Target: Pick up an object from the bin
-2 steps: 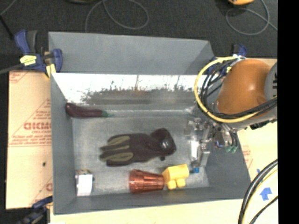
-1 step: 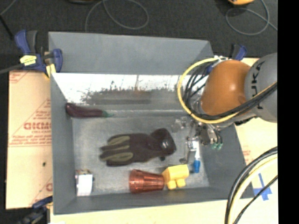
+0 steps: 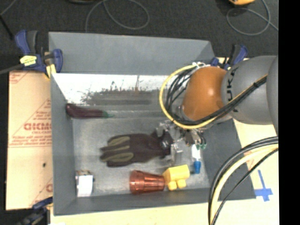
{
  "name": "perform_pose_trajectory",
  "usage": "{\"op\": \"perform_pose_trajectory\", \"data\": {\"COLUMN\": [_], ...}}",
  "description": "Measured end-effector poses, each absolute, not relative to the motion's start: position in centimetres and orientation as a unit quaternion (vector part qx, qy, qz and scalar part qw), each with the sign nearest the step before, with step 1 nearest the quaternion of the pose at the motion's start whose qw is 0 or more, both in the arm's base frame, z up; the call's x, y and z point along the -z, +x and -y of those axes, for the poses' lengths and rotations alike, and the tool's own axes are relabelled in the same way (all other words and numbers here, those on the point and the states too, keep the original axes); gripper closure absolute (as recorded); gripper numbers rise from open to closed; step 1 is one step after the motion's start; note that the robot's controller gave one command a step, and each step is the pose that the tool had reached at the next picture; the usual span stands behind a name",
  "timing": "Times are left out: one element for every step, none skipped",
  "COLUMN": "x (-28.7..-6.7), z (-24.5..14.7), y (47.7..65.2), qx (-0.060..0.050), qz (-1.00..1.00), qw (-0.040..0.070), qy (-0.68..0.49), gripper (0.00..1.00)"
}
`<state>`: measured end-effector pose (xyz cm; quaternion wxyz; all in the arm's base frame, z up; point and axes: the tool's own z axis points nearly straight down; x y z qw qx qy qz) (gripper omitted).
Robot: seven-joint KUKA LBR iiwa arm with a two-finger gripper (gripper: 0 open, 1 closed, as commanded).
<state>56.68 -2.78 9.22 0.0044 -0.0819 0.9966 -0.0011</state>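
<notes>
Robot's gripper was low inside the grey metal bin, in the right half of its floor, under the round orange cover of the wrist and the loops of black and yellow cables. It stood at the cuff end of a dark brown fabric glove. Its metal parts were touching or just above the cuff, and it could not be told which one. Whether the gripper was released or clenched could also not be told, because the wrist and the dark glove hid this part. Nothing was seen lifted from the floor.

The glove lay flat near the middle of the bin, its cuff pointing to the right and its finger parts pointing to the left. Just in front of the gripper, near the front wall, lay a yellow plastic block. A copper-coloured shiny cone-shaped cup lay on its side, touching the left side of this block. A small blue and white tube lay to the right of the gripper, near the block. A dark purple long thing lay well apart, at the back left, along the back wall. A small white box-like piece rested in the front left corner.
</notes>
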Motion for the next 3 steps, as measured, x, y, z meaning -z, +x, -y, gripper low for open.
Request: {"op": "perform_pose_trajectory", "data": {"x": [-9.4, -9.4, -20.3], "z": [0.3, 0.3, 0.6], "y": [59.2, 59.2, 59.8], "qx": [0.003, 0.003, 0.003], "qz": [-0.994, -0.994, -0.993], "qw": [0.006, 0.006, 0.008], "qy": [-0.113, -0.113, -0.12], "gripper": [1.0, 1.0, 1.0]}}
